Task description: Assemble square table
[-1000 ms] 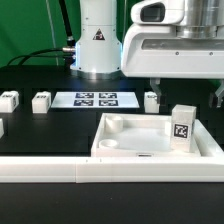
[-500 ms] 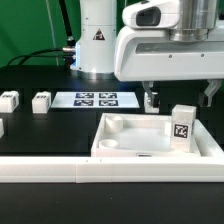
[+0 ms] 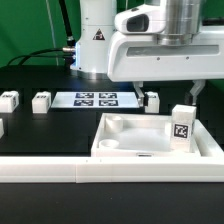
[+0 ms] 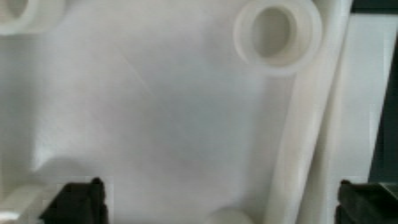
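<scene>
Open gripper [image 3: 169, 92] over the table parts. The fingers [image 4: 75, 200] stand spread most of the way and hold nothing. Between them, directly below, lies the square tabletop slab [image 3: 140, 138], with two round corner pockets [image 4: 272, 30] ahead in the wrist view.

Hazards, as judged:
- **Raised rim:** coming straight down, a fingertip may land on the rim and not beside it, tilting or shoving the slab.
- **Standing leg:** the finger on the exterior view's right hangs above the upright leg [image 3: 181, 127] and could topple it.

The slab lies flat with its hollow side up, just behind the border rail [image 3: 60, 170] and with its edges parallel to it. Being square, it has no long axis. The upright leg's long axis is vertical and its tag faces the exterior camera.
</scene>
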Controlling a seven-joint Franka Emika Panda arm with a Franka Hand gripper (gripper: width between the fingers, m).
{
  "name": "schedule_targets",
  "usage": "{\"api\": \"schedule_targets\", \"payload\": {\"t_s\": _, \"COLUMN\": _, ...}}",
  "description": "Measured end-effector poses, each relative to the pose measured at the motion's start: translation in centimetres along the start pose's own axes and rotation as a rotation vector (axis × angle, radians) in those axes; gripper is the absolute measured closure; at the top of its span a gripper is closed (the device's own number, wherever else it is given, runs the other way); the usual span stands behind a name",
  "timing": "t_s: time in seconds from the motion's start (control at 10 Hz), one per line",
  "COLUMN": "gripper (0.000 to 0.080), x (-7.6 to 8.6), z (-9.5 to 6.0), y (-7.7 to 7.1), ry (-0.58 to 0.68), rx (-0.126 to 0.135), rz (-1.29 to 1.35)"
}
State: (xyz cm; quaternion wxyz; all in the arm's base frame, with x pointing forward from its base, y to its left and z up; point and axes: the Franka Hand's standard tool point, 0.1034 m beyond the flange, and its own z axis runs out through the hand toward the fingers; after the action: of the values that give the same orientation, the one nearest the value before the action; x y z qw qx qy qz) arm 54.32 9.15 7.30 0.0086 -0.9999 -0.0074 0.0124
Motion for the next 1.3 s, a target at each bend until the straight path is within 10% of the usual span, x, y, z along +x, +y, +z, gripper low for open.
{"api": "schedule_targets", "payload": {"t_s": 1.3, "gripper": 0.0151, "x": -8.7, "z": 2.1, "y": -1.6, "ry": -0.059, "rx": -0.008, "rz": -0.034}}
